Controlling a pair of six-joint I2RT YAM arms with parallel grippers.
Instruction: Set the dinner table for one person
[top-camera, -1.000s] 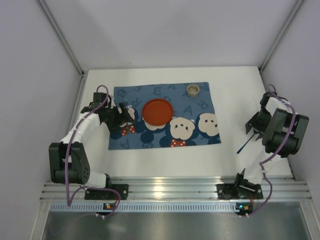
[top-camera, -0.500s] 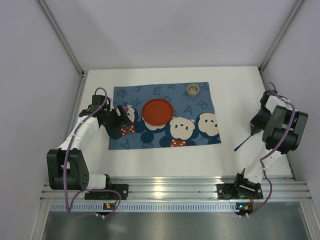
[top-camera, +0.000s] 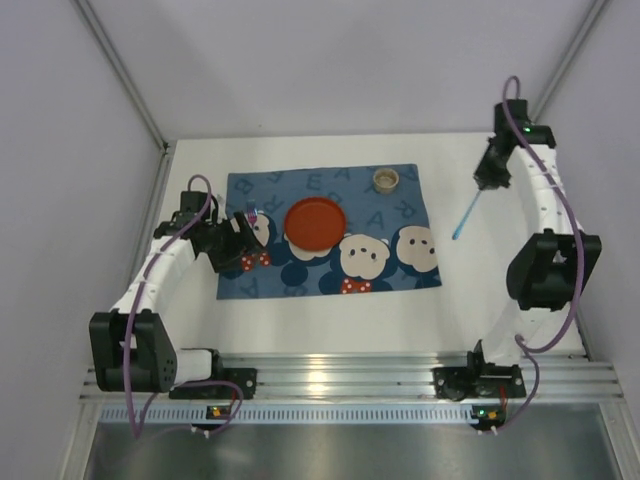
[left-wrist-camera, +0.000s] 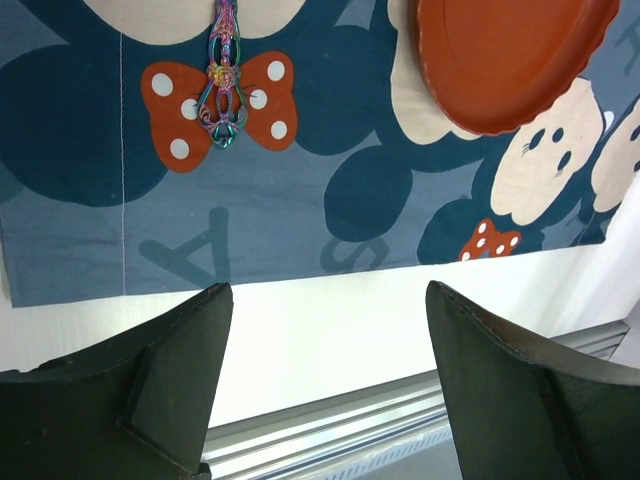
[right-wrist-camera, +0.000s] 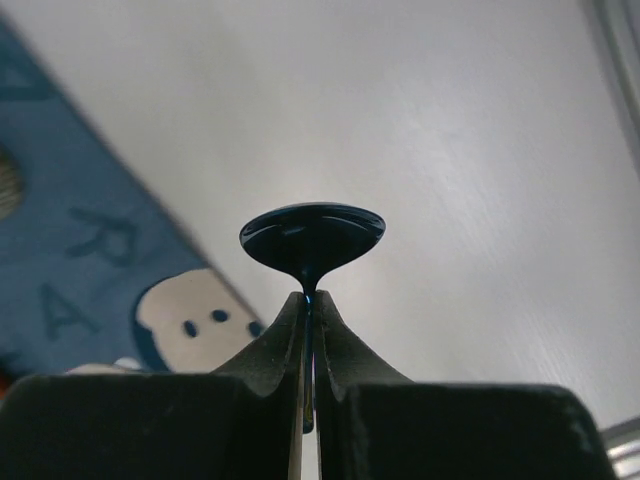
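A blue spoon (top-camera: 466, 215) hangs tilted above the white dinner table (top-camera: 330, 310) at the back right, with my right gripper (top-camera: 487, 180) shut on its handle. In the right wrist view the spoon's bowl (right-wrist-camera: 312, 238) sticks out just past the pinched right gripper (right-wrist-camera: 311, 298). My left gripper (top-camera: 243, 240) is open over the left part of the blue mat (top-camera: 390, 205). In the left wrist view the left gripper (left-wrist-camera: 328, 295) holds nothing, and a rainbow-coloured utensil handle (left-wrist-camera: 222, 80) lies on the mat ahead of it. A red plate (top-camera: 315, 224) sits mid-mat.
A small tan cup (top-camera: 386, 180) stands on the mat's back right corner. Grey walls enclose the table on three sides. An aluminium rail (top-camera: 340, 378) with both arm bases runs along the near edge.
The right gripper shut on the spoon near the table's right edge, lifted it and swung it to the back right. The left arm barely shifted.
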